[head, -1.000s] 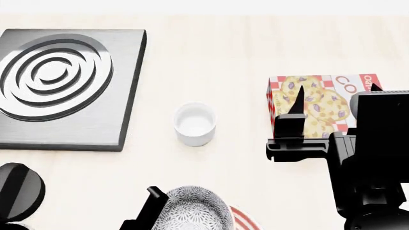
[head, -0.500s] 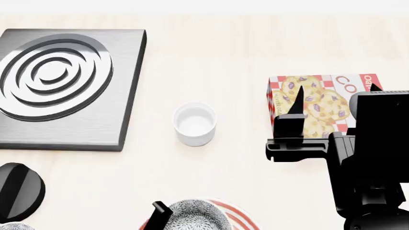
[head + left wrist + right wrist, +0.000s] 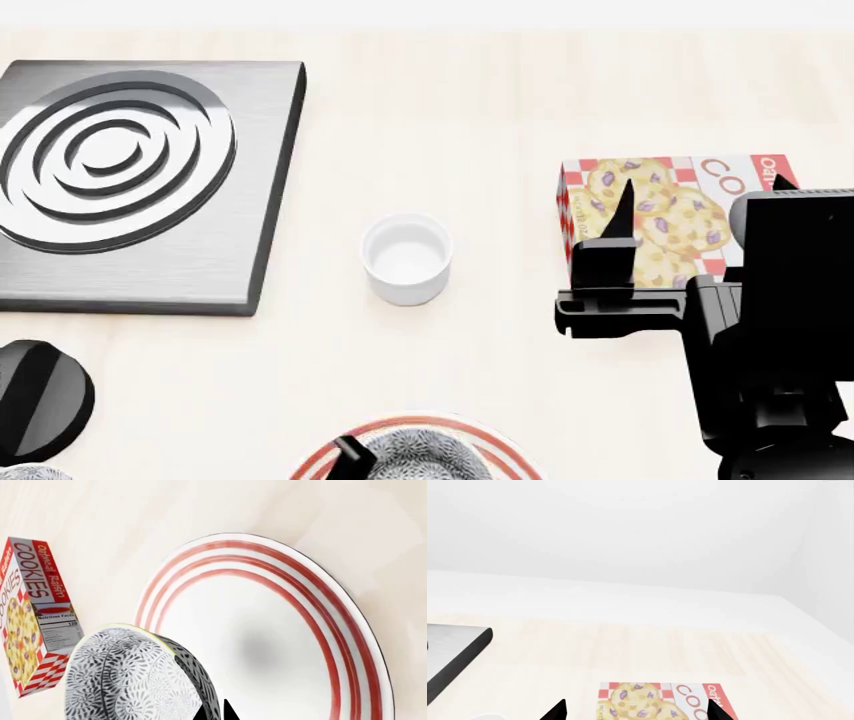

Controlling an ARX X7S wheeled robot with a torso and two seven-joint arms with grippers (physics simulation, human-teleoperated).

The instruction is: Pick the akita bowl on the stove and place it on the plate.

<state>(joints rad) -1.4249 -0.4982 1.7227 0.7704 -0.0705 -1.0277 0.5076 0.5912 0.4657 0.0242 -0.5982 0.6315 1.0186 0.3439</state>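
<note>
The akita bowl (image 3: 130,680), white with a dense dark-grey floral pattern, hangs tilted over the plate (image 3: 280,630), a wide white plate with red rings. My left gripper (image 3: 217,712) is shut on the bowl's wall, one fingertip inside and one outside. In the head view the bowl (image 3: 424,452) and plate rim (image 3: 470,432) sit at the bottom edge, with one left finger (image 3: 350,453) beside the bowl. The stove (image 3: 134,170) at the far left carries nothing. My right gripper (image 3: 701,195) hovers open above the cookie box (image 3: 661,215) and holds nothing.
A small plain white cup (image 3: 407,258) stands between the stove and the cookie box (image 3: 33,615). The stove's round black knob (image 3: 40,400) lies at the near left. The right wrist view shows the right gripper (image 3: 635,711), the box (image 3: 660,700) and the stove's corner (image 3: 457,650).
My left gripper has carried the bowl toward the near edge of the table, lower in the head view. More of the plate's red-ringed rim now shows around it. The right arm has not moved.
</note>
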